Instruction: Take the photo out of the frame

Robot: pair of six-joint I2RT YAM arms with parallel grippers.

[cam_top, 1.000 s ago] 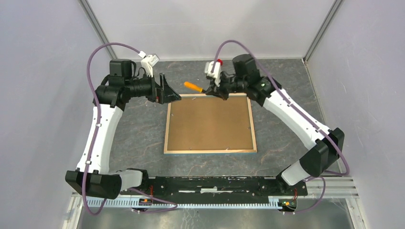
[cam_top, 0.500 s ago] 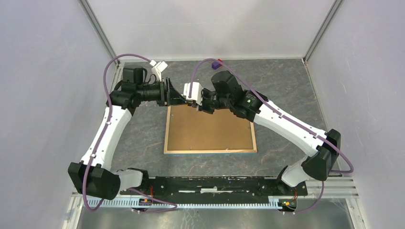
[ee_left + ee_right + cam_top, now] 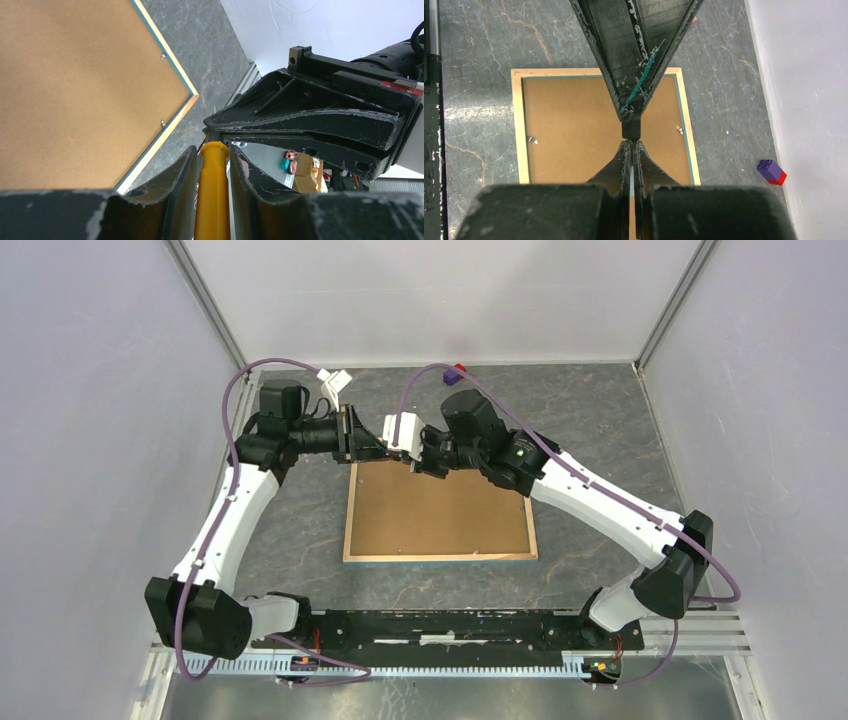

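Note:
The frame (image 3: 440, 502) lies face down on the table, brown back up, with a light wood rim and a thin blue edge (image 3: 75, 90) (image 3: 574, 125). The photo is hidden under the back board. Above the frame's far left corner the two grippers meet tip to tip. My left gripper (image 3: 370, 446) (image 3: 214, 147) is shut on the orange handle (image 3: 212, 200) of a small tool. My right gripper (image 3: 424, 462) (image 3: 631, 144) is shut on the tool's thin blade, just behind its black collar (image 3: 631, 130). The top view hides the tool itself.
Small metal tabs (image 3: 530, 139) (image 3: 680, 129) sit on the frame's back near its side rims. A purple-and-red block (image 3: 771, 171) (image 3: 458, 369) lies by the back wall. White walls close the table on three sides.
The right arm swung left with the orange-handled tool to the left gripper, which moved in and closed from wide open onto the handle. The frame has not moved.

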